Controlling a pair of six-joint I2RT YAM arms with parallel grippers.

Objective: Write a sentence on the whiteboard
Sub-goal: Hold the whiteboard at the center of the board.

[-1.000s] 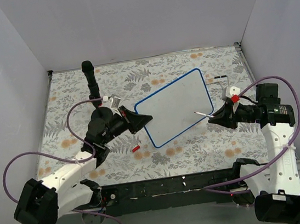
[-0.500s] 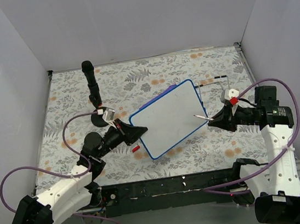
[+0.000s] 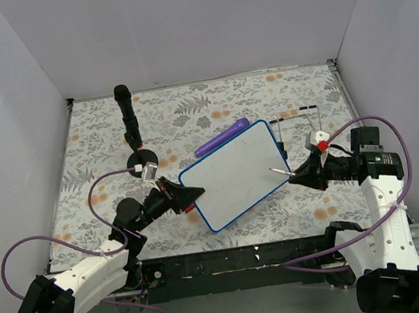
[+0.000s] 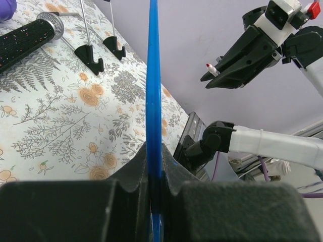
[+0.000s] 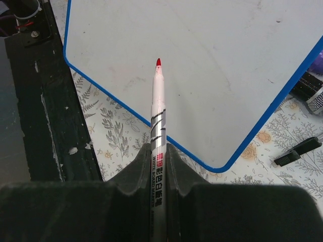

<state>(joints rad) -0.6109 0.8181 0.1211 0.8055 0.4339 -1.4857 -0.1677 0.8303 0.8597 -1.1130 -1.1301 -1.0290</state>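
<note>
The whiteboard (image 3: 233, 175) is white with a blue frame and is held slanted above the middle of the floral mat. My left gripper (image 3: 189, 197) is shut on its left edge. In the left wrist view the board is a thin blue line (image 4: 153, 91) running up from my jaws (image 4: 155, 151). My right gripper (image 3: 299, 176) is shut on a white marker (image 5: 158, 118). The marker's red tip (image 5: 158, 62) hovers over the board's right part (image 5: 202, 60). No sentence shows; the white face is blank.
A purple cylinder (image 3: 222, 136) lies just behind the board's far edge. A black glittery cylinder (image 3: 127, 117) sits on a stand at the back left. Thin black wire stands (image 3: 302, 113) are at the back right. A black rail (image 3: 231, 260) borders the near edge.
My left gripper has moved the whiteboard toward the near left, uncovering the purple cylinder behind it. My right gripper with its marker has moved slightly down and stays over the board.
</note>
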